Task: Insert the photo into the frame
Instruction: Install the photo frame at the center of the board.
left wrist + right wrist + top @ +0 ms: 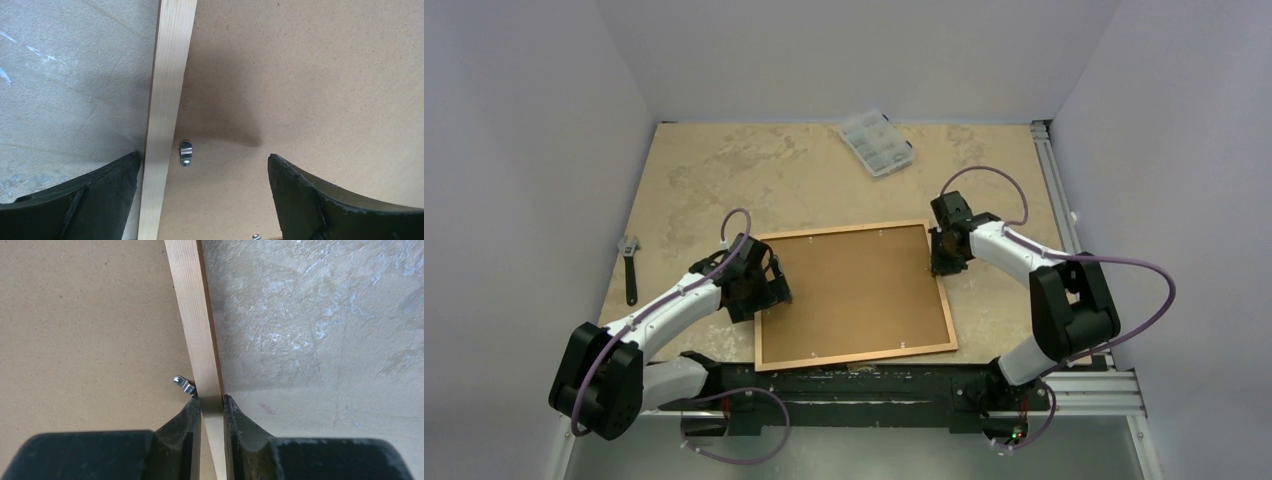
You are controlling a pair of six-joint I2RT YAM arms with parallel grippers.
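The frame [854,357] lies flat on the table, back side up, with a plain brown backing board [854,295] filling it. The photo is hidden. My left gripper [769,290] hangs open over the frame's left rail [165,125]. One finger is outside the rail and the other is over the board, and a small metal clip [185,153] shows between them. My right gripper [941,250] is shut on the frame's right rail [197,330], one finger pressed on each side. Beside its inner finger, a metal clip [183,384] is turned toward the rail.
A small clear plastic compartment box [876,142] sits at the back of the table. A wrench [630,265] lies near the table's left edge. Grey walls close in the left, back and right sides.
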